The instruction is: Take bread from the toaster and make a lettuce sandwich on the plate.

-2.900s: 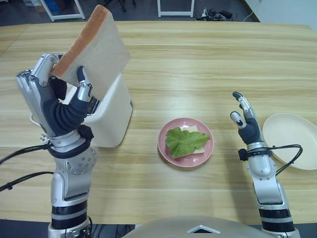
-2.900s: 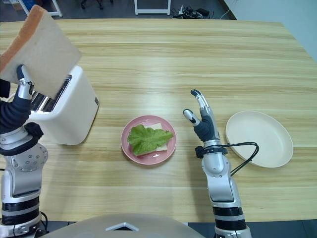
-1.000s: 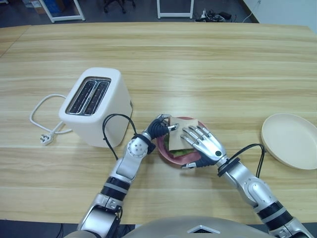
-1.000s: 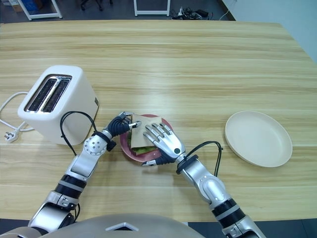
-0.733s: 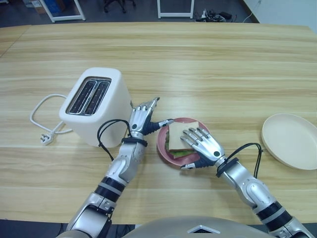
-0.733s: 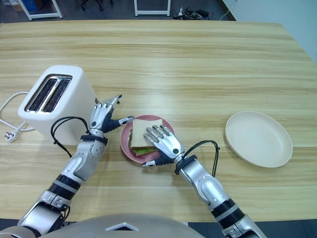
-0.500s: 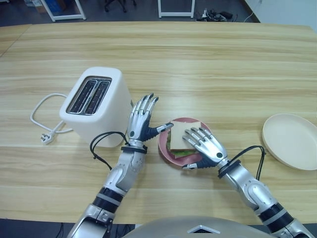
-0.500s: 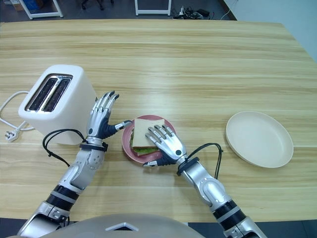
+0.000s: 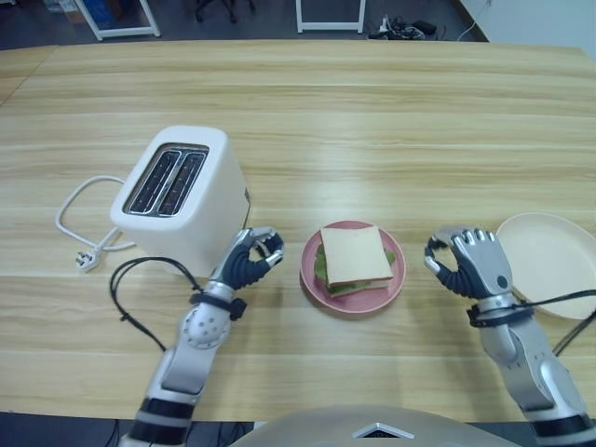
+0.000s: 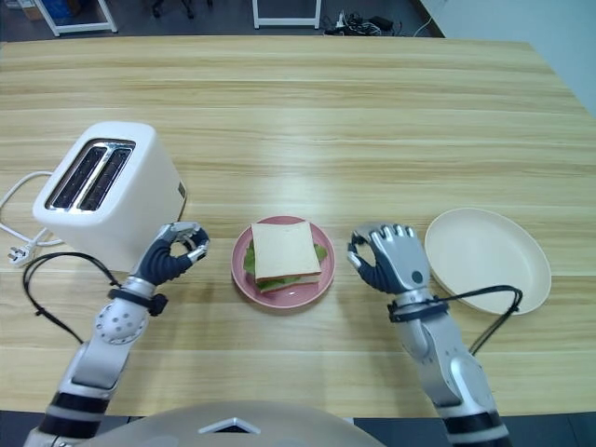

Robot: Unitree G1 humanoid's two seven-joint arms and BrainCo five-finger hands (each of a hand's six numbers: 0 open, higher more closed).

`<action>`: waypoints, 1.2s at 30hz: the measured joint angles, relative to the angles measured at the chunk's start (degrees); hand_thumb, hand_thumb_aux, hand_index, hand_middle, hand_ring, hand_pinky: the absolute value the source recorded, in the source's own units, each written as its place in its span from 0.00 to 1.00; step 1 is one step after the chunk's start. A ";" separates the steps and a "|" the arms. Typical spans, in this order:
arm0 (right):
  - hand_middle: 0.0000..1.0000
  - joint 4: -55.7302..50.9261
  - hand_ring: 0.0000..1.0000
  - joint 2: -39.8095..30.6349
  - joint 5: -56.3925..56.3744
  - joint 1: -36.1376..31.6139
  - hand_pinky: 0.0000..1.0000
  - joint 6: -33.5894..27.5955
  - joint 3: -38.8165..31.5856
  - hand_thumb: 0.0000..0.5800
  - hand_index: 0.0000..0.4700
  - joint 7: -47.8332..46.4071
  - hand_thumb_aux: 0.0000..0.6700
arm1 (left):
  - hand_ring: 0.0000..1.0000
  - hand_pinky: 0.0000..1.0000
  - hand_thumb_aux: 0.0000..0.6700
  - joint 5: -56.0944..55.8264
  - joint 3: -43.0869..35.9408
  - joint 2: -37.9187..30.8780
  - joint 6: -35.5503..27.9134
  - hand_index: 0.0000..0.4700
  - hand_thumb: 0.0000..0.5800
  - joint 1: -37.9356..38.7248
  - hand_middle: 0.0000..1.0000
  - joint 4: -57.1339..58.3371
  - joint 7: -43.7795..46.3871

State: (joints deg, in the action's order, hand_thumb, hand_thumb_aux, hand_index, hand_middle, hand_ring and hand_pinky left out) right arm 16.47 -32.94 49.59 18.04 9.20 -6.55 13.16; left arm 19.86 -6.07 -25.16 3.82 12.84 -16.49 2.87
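1. a wide, pale wooden table with long plank grain runs to a dark floor at the far edge, where white frame legs and a tangle of cables lie.
2. the white two-slot toaster stands on the robot's left side of the table. both slots look dark from above, and no bread rises out of them.
3. its white cord loops off to the left and ends in a plug lying flat on the wood.
4. the pink plate sits near the middle of the table, just to the right of the toaster and apart from it.
5. on the plate a square slice of bread lies flat on top. lettuce peeks out green along its edges, and a second slice shows beneath at the near side.
6. the left hand is between the toaster and the plate, close to the toaster's near corner. its fingers are curled into a loose fist around nothing.
7. the right hand is to the right of the pink plate, clear of it. its fingers are also clenched inward and hold nothing.
8. a cream plate rests just beyond the right hand, near the table's right edge.
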 measured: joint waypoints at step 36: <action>0.00 -15.96 0.00 12.39 -10.85 -16.14 0.00 -0.01 -7.02 0.00 0.00 1.65 0.00 | 0.00 0.00 0.00 6.69 -7.88 15.20 -3.73 0.00 0.00 -17.80 0.00 25.68 -6.82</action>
State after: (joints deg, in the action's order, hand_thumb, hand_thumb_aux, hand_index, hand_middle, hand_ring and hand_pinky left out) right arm 0.51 -20.55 38.74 1.90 9.19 -13.57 14.81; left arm 26.55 -13.95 -9.95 0.09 -4.96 9.19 -3.94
